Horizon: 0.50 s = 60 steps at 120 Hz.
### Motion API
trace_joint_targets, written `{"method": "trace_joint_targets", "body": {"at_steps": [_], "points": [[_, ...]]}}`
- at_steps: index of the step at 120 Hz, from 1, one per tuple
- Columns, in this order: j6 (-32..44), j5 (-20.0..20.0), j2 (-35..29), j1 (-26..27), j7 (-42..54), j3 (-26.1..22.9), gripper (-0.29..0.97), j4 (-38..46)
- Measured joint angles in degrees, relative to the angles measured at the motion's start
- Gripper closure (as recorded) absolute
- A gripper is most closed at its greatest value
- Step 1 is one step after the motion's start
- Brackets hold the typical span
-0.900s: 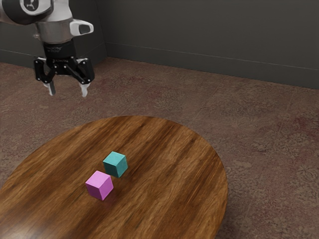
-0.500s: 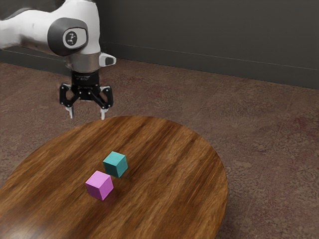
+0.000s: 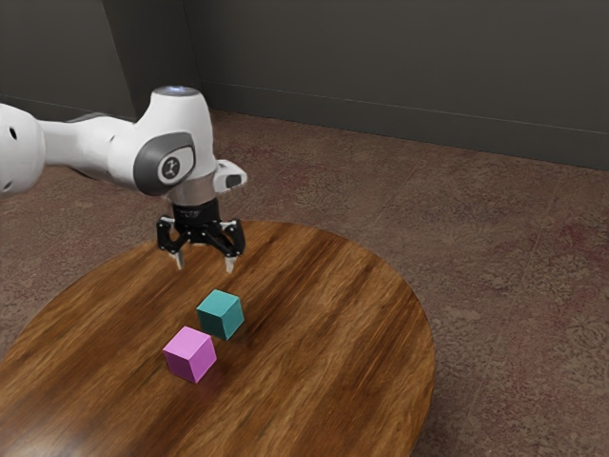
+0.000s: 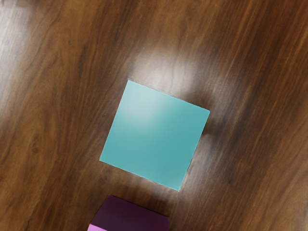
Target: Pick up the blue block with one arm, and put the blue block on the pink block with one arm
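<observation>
Blue block (image 3: 220,314) sits flat on the round wooden table (image 3: 324,314), and it is what your coming move turns on. In the exterior view the gripper (image 3: 203,267) hangs above the tabletop with its two fingers spread apart and nothing between them. The block lies lower in that view and a little toward the exterior view's right of the fingertips. From the wrist camera the blue block (image 4: 154,134) shows its top face almost straight under your hand, so you are likely close to being over it, with mostly a descent left.

The block is a cube, so it has no long axis to favour. Its sides do run at a slant across the wrist view, so you will probably want a small turn of the hand to bring the fingers square to two opposite faces.

The pink block (image 3: 189,354) stands just beside the blue one, on the side nearer the exterior camera. In the wrist view a thin strip of table (image 4: 57,72) separates the pink block (image 4: 130,216) from it. Choose the pair of faces that keeps your fingers out of that narrow gap.
</observation>
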State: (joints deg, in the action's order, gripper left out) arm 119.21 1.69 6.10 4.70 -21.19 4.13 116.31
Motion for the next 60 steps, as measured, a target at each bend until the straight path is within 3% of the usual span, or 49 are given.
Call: {"method": "trace_joint_targets", "body": {"at_steps": [15,60], "points": [[7.69,-0.06,-3.29,-0.47,2.53,0.01,0.00,7.59],[17.85,-0.87,1.78,-2.80,7.81,-0.08,0.00,8.04]]}}
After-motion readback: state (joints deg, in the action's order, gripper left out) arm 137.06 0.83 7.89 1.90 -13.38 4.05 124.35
